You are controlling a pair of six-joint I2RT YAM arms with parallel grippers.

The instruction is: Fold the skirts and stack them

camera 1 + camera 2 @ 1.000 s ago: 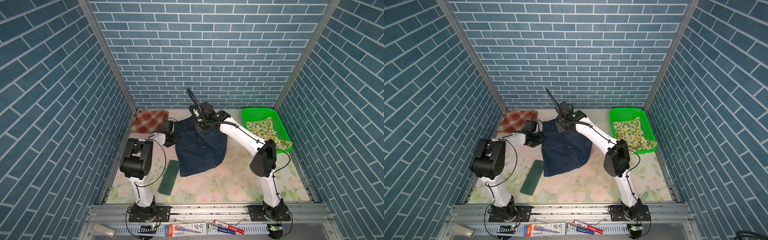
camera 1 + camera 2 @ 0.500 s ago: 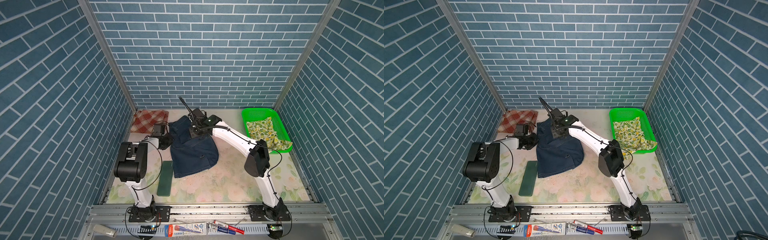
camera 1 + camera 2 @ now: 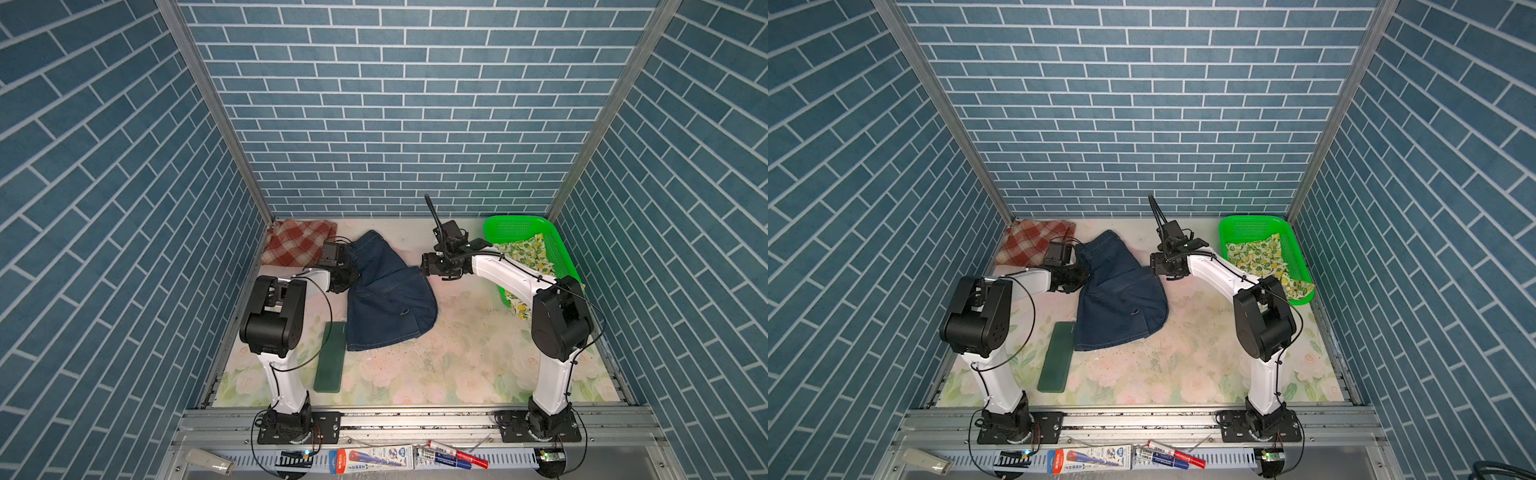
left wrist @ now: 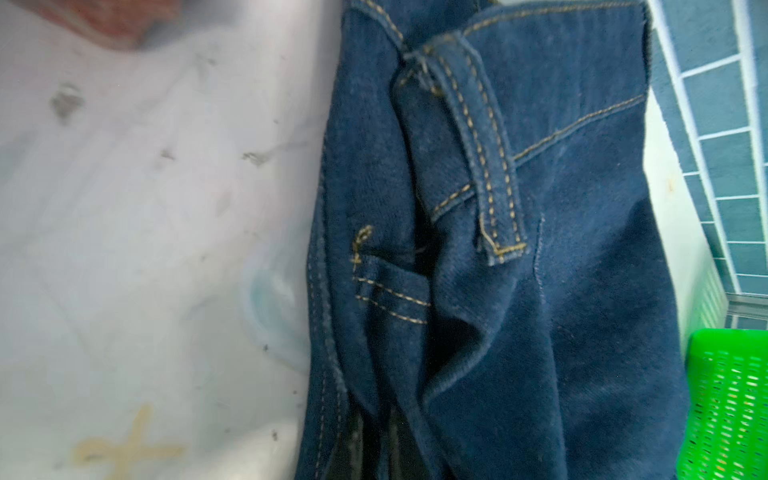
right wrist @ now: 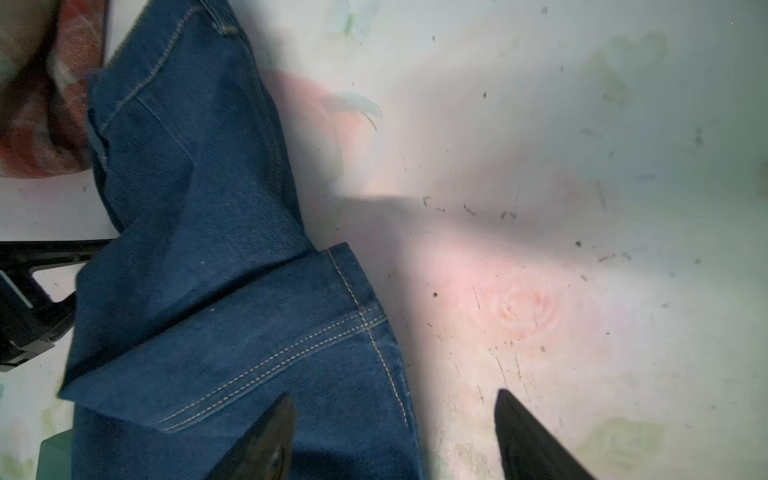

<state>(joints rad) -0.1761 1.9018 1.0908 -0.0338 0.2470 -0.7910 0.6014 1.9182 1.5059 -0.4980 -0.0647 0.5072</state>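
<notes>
Right tool (image 3: 424,270) has drawn back, released, from the half-folded dark blue denim skirt (image 3: 386,291); left tool (image 3: 347,276) state indiscernible; rust-red plaid skirt (image 3: 297,245) apparently folded, lemon-print cream skirt (image 3: 528,257) pending.

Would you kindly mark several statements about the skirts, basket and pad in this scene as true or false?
1. The lemon-print skirt lies in the green basket. True.
2. The plaid skirt is stacked on the denim skirt. False: it lies on the table in the back-left corner, beside the denim skirt.
3. The right claw is open. True.
4. The dark green pad is in the basket. False: it lies on the table beside the denim skirt.
</notes>
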